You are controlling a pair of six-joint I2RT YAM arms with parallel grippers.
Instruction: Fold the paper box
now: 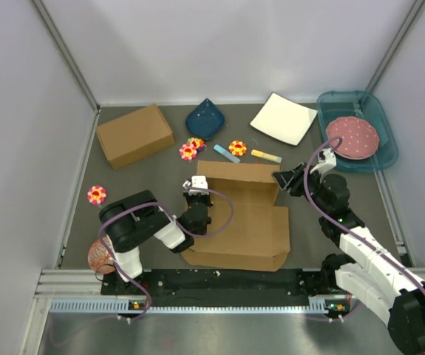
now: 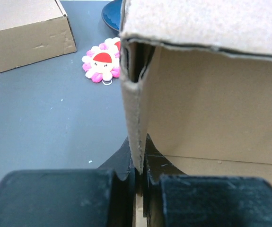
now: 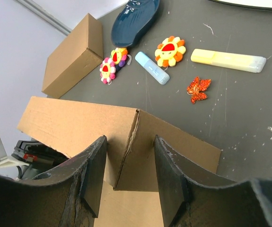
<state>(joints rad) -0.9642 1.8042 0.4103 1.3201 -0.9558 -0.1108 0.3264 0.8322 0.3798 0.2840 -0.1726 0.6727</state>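
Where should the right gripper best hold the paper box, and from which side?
Probably the upright back wall of the paper box at its right corner, approached from the right. The wall stands thin and vertical there, so the open right gripper can straddle it.

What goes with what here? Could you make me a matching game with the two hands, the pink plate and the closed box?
1. left hand
2. right hand
3. pink plate
4. closed box

a. in the teal tray
b. open, astride a raised corner of the paper box
c. far left on the table
d. shut on the paper box's upright edge

Pairs: 1-d, 2-b, 3-a, 4-c
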